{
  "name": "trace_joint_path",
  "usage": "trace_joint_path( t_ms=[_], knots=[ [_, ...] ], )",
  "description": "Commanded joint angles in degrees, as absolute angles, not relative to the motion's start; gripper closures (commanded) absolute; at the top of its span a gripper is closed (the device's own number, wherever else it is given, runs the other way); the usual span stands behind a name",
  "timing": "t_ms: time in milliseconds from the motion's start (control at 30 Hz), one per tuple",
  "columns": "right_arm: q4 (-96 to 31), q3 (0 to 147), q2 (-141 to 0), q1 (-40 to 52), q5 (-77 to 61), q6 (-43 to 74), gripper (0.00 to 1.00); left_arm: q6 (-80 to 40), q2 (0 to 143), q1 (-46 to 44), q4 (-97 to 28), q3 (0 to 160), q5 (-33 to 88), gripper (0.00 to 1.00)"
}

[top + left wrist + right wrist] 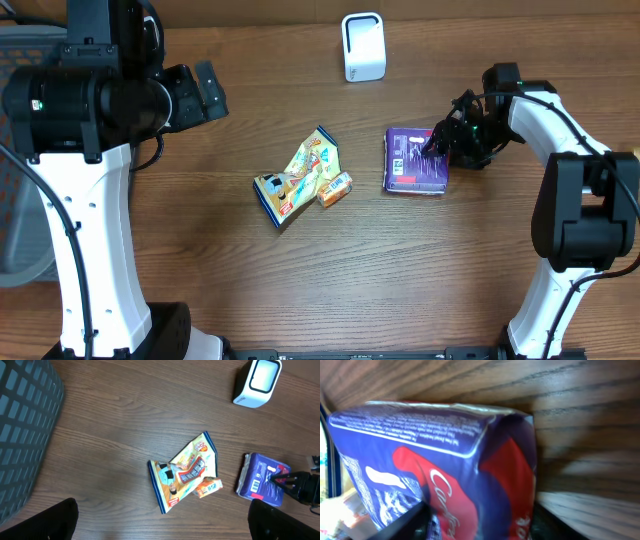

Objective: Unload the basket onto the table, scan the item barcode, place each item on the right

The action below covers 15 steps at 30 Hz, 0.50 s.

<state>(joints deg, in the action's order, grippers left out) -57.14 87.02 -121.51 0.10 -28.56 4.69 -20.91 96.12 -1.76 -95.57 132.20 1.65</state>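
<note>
A purple and red packet (415, 160) lies flat on the table at centre right, with a barcode label (256, 485) on its upper face. My right gripper (437, 142) reaches in from the right over the packet's near edge. In the right wrist view the packet (445, 460) fills the gap of that gripper (480, 527), a dark finger at each side. The white scanner (363, 46) stands at the back centre. My left gripper (162, 527) hangs open high above the table's left side, nothing between its fingers.
A yellow snack bag (300, 175) and a small orange packet (336, 188) lie together mid-table, left of the purple packet. A grey mesh basket (25, 435) sits off the left edge. Bare wood lies between the bag and the scanner (256, 382).
</note>
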Motion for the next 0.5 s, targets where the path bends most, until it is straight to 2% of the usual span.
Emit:
trace_joint_path(
  t_ms=[0, 133, 233, 300, 467],
  knots=[
    [-56.2, 85.1, -121.5, 0.3, -27.8, 6.0, 0.51, -21.5, 95.3, -1.5, -95.4, 132.1, 1.5, 0.00],
    [-55.8, 85.2, -121.5, 0.3, -27.7, 6.2, 0.74, -21.5, 95.4, -1.5, -95.4, 132.1, 1.5, 0.00],
    [-56.6, 86.2, -121.5, -0.1, -27.7, 7.2, 0.84, -21.5, 95.3, -1.5, -95.4, 132.1, 1.5, 0.00],
    [-58.2, 88.2, -121.5, -0.8, -27.7, 7.5, 0.95, -21.5, 95.4, -1.5, -95.4, 132.1, 1.5, 0.00],
    [-66.8, 98.1, -121.5, -1.9, -22.6, 7.3, 0.96, -21.5, 95.4, -1.5, -95.4, 132.1, 1.5, 0.00]
  ],
)
